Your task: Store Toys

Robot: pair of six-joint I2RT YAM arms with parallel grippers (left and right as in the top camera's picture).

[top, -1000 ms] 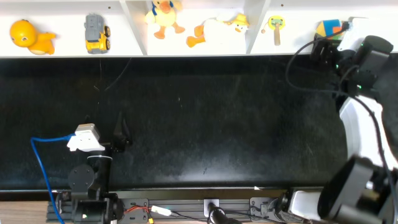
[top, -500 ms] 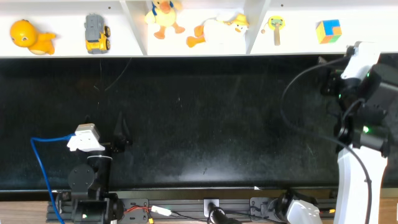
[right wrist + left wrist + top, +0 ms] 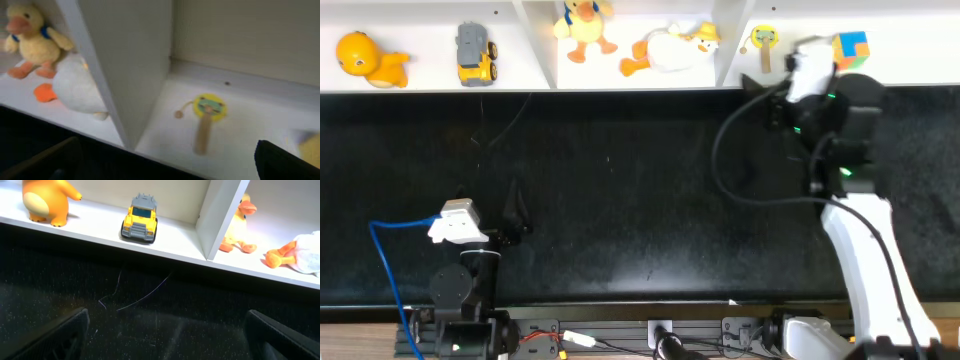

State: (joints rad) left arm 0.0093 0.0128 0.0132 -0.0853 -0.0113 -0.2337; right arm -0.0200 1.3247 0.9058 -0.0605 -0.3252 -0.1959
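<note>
A white shelf (image 3: 420, 82) is set along the far edge of a black counter (image 3: 640, 190). An orange toy (image 3: 47, 197) and a truck (image 3: 140, 219) are stored in its left compartment. A yellow duck (image 3: 30, 40) and a white duck (image 3: 75, 85) are stored in the middle one. A rattle (image 3: 209, 107) and a cube (image 3: 849, 48) are stored in the right one.

The right gripper (image 3: 167, 155) is held at the front of the right compartment, just beside the divider (image 3: 125, 65). Its fingers (image 3: 45, 160) are spread wide, and nothing is held between them. The rattle lies straight ahead of them, inside the compartment. Its long axis runs from the round head down the handle toward the shelf's front edge, roughly in line with the gripper's reach. The cube lies off to the gripper's right, toward the counter's right end.

The left gripper (image 3: 167, 317) is parked low over the counter's left part, well apart from the shelf. Its fingers (image 3: 60, 335) are likewise spread and hold nothing. It is pointed toward the truck.

The right arm is judged much the nearer to the rattle and the cube, should either need shifting.
</note>
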